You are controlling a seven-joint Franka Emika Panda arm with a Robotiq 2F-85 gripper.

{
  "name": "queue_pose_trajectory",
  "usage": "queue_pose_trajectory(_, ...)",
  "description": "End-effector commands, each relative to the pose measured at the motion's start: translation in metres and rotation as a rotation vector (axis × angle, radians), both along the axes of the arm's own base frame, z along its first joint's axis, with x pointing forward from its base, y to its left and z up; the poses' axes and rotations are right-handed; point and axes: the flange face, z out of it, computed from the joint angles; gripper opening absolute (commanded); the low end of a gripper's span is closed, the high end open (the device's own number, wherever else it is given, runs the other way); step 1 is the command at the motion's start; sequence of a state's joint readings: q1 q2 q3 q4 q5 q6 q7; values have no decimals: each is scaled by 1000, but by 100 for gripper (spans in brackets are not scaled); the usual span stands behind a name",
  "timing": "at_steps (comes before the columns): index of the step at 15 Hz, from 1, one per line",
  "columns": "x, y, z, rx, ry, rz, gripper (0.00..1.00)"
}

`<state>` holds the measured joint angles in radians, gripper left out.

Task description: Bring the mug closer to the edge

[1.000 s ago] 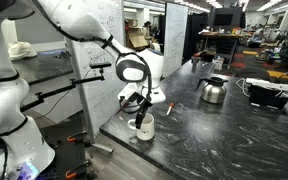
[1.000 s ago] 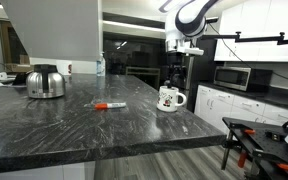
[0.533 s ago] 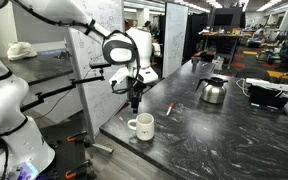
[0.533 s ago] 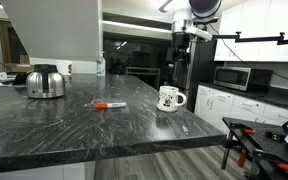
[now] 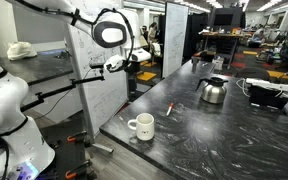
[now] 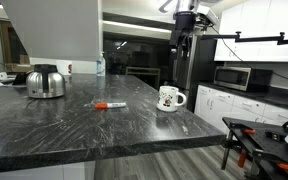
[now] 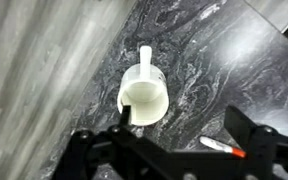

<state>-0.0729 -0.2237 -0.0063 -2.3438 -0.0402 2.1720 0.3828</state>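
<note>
arm [image 5: 111,31]: glossy white rounded shells, black ring round the wrist joint
gripper [image 7: 176,125]: matte black, blocky fingers at 7 and 4 o'clock

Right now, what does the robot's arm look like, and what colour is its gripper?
The arm is white and smooth, made of chunky rounded pieces with dark rings at the joints. The gripper at its end is black, with two narrow fingers on a dark frame. I can't make out any writing or stickers on it.
</note>
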Motion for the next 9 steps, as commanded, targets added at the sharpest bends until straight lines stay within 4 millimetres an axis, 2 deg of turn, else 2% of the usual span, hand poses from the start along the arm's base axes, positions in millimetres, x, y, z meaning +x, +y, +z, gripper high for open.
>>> queue_pose_trajectory(1, -1, 5, 7, -16, 9, 4, 100)
queue_pose_trajectory(6, 6, 9, 14, -20, 5, 12, 100)
queue_pose_trajectory(9, 2, 9, 13, -21, 4, 18, 100)
